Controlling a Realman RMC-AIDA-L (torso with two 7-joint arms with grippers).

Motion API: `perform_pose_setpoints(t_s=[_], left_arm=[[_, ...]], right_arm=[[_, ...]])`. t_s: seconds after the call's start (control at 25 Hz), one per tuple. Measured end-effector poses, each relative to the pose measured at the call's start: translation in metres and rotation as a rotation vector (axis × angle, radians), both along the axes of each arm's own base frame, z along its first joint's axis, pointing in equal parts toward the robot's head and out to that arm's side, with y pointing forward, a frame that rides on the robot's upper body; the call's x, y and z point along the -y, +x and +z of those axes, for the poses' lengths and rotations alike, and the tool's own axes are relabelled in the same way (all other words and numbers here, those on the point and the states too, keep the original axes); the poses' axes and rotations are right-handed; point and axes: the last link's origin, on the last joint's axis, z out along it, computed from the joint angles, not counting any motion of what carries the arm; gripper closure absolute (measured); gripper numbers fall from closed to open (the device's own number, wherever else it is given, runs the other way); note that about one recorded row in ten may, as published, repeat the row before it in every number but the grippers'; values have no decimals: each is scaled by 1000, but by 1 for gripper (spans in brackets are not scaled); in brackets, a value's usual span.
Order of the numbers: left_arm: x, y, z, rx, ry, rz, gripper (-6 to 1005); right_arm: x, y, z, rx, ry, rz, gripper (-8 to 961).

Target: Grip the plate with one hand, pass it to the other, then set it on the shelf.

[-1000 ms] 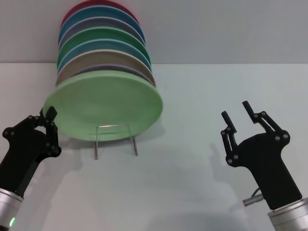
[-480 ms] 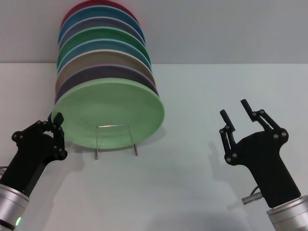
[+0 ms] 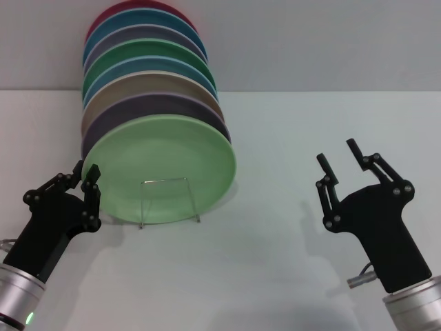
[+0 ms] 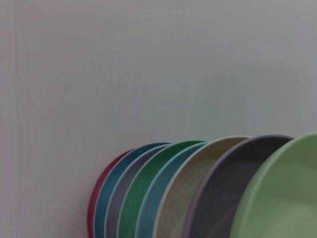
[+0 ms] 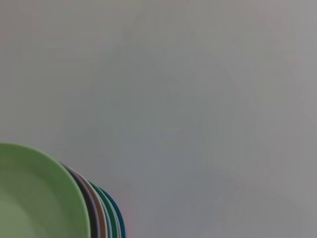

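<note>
The light mint-green plate stands on edge at the front of a row of plates, its lower rim inside the silver wire shelf. My left gripper is at the plate's left rim, with its fingers just opening around that rim. The plate also shows in the left wrist view and in the right wrist view. My right gripper is open and empty, well to the right of the plate and above the table.
Several other plates stand upright in a row behind the mint one: dark purple, beige, blue, darker green, lilac, blue and red. A white table stretches in front of and to the right of the shelf. A grey wall is behind.
My left gripper moved right and a little down with the plate's rim. The plate shifted right and now stands more upright over the wire shelf. The right arm barely moved.
</note>
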Motion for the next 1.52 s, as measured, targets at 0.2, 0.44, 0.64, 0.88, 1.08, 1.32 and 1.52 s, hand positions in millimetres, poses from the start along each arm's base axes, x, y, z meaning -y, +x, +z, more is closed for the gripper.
perform_pose_setpoints(t_s=[0.2,0.44,0.64,0.88,1.08,1.32,1.52], left_arm=[[8,-5,7,5,31,-1,882],[34,-15,17,33,94,13,829],[48,-16,21,57,127,7,759],[51,-20,30,95,173,29,434],[41,-29,44,150,233,83,267],[37,-33,52,174,262,107,169],[33,-33,53,177,264,106,171]], right_arm=[[-8,2,4,1,20,-21,599],[-29,9,13,-21,60,-84,599],[-43,20,25,-113,83,-142,599],[-53,34,37,-230,82,-182,599],[-62,52,47,-366,40,-209,599],[-76,71,54,-488,-61,-234,567],[-82,75,61,-497,-60,-226,401]])
